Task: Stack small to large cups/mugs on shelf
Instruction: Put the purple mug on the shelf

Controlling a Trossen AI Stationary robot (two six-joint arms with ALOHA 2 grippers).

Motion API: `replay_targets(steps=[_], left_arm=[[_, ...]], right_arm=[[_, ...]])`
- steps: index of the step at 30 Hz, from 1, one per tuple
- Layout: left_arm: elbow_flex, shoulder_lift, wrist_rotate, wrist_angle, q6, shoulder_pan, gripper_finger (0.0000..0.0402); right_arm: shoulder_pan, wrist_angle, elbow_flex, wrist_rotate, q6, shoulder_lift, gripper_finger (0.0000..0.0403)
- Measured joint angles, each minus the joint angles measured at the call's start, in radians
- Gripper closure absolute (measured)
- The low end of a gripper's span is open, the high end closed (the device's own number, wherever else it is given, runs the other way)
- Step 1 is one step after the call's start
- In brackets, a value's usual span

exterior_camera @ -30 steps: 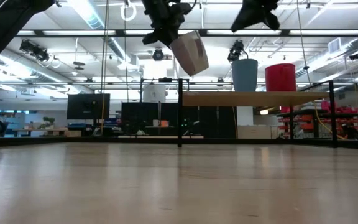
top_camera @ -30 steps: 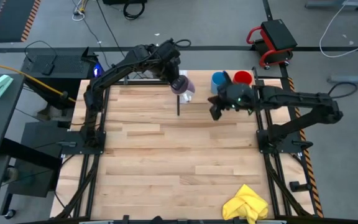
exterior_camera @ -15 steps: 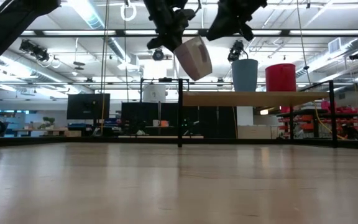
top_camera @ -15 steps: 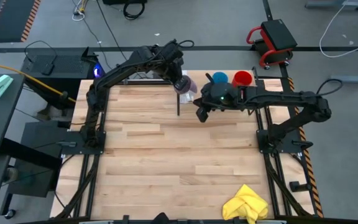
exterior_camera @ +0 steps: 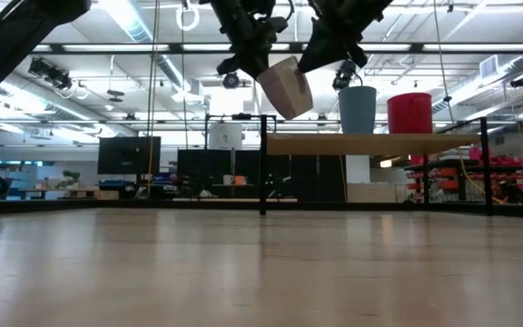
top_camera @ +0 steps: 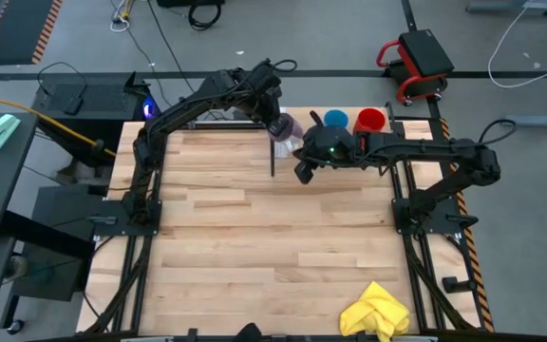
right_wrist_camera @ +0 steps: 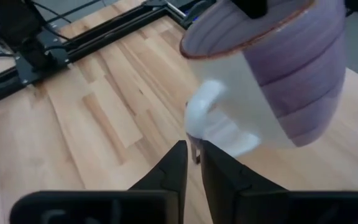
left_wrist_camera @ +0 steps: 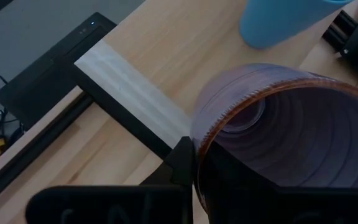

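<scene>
The purple mug point(top_camera: 290, 134) with its pale handle point(right_wrist_camera: 213, 124) hangs tilted in my left gripper point(top_camera: 279, 124), above the left end of the shelf point(exterior_camera: 379, 143). The blue cup point(exterior_camera: 357, 109) and the red mug point(exterior_camera: 409, 113) stand upright on the shelf board, side by side. My right gripper point(top_camera: 303, 172) is slightly open and hovers just right of the purple mug; its fingertips point(right_wrist_camera: 185, 152) point at the pale handle. My left gripper holds the purple mug by its rim point(left_wrist_camera: 199, 140), coming from above. One finger point(left_wrist_camera: 182, 165) lies outside the wall, and the other seems to be inside. The mug is lifted clear and tilted, its base swung toward the shelf. Whether my right gripper touches the handle, I cannot tell.
A black post point(exterior_camera: 262, 163) carries the shelf's left end, right below the mug. A yellow cloth point(top_camera: 376, 312) lies at the table's near right corner. The broad wooden tabletop point(top_camera: 254, 237) lies in front of the shelf.
My right gripper has swung toward the table's left, from in front of the blue cup to close beside the purple mug. My left gripper has carried the mug a little rightward toward the shelf and slightly down, still tilted.
</scene>
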Motion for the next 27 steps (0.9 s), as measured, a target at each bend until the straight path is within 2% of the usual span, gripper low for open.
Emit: replay_targets(steps=[27], left_arm=[[0.000, 0.000, 0.008, -0.003, -0.003, -0.001, 0.0383]], right_arm=[[-0.032, 0.055, -0.001, -0.080, -0.056, 0.003, 0.0353]])
